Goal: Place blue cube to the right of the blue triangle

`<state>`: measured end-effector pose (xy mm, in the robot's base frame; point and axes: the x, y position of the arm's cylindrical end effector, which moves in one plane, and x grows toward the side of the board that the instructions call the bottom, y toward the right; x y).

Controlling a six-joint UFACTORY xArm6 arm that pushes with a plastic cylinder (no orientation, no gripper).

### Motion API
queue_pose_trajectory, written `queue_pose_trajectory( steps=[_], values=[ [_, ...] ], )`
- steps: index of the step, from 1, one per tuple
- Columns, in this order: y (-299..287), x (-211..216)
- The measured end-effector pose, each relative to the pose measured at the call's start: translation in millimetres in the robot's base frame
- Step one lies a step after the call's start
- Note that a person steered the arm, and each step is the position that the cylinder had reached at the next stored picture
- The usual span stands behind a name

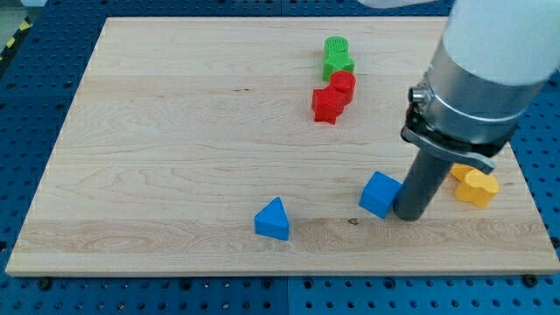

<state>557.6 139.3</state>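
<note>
Two blue plastic blocks: one blue cube (381,194), one blue triangle (272,219). Two red plastic blocks (333,96), touching, shapes unclear. Two green plastic blocks (337,56), touching. At least one yellow plastic block (475,186), partly hidden. One light wooden board (175,131).

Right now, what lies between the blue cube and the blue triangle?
Nothing: in the camera view only bare wooden board separates the blue cube from the blue triangle. My tip sits against the cube's right side.

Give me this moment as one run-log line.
tip: at blue cube's right side, seemingly touching | blue triangle: left of cube, apart | yellow blocks: right of rod | status: cube right of triangle
</note>
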Motion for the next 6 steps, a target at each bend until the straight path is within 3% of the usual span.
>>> queue_pose_trajectory(
  steps=[1, 2, 3, 6],
  values=[
    [17, -10],
    [0, -57],
    [-48, -67],
    [-17, -23]
  ],
)
